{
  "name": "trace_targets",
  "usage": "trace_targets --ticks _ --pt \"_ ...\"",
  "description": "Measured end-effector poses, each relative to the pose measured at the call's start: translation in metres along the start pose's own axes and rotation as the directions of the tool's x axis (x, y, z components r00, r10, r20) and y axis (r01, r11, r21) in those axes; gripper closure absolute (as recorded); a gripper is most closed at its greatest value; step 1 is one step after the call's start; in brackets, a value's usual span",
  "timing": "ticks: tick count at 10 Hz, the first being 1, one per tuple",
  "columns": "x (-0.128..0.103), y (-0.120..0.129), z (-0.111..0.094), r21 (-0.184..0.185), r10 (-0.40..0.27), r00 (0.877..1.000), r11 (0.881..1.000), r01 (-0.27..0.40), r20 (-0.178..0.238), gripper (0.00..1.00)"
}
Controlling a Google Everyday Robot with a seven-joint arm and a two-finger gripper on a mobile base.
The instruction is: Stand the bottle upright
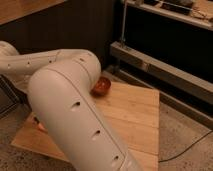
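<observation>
My white arm point(70, 110) fills the left half of the camera view, bending from the lower middle up and off to the far left. The gripper is hidden behind the arm on the left side and is partly open. The bottle is hidden too. Only a sliver of the orange carrot point(41, 125) shows at the arm's left edge, lying on the wooden board point(130, 120).
A dark red bowl point(102, 85) sits at the far end of the board, just right of the arm's elbow. A metal rack point(165, 65) runs along the back right. Speckled floor point(185, 125) with a thin cable point(192, 144) lies to the right.
</observation>
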Motion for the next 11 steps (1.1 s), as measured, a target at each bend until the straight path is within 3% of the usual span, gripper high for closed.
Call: trace_targets --ticks 3,7,11 --pt "-0.008 -0.001 0.005 0.005 0.005 1.0 1.0 -0.005 -0.01 0.64" --pt "-0.01 -0.005 0.013 -0.055 0.044 0.998 0.997 -0.046 -0.037 0.64" --pt "-0.015 -0.016 0.011 -0.079 0.072 0.997 0.994 -0.075 -0.041 0.64"
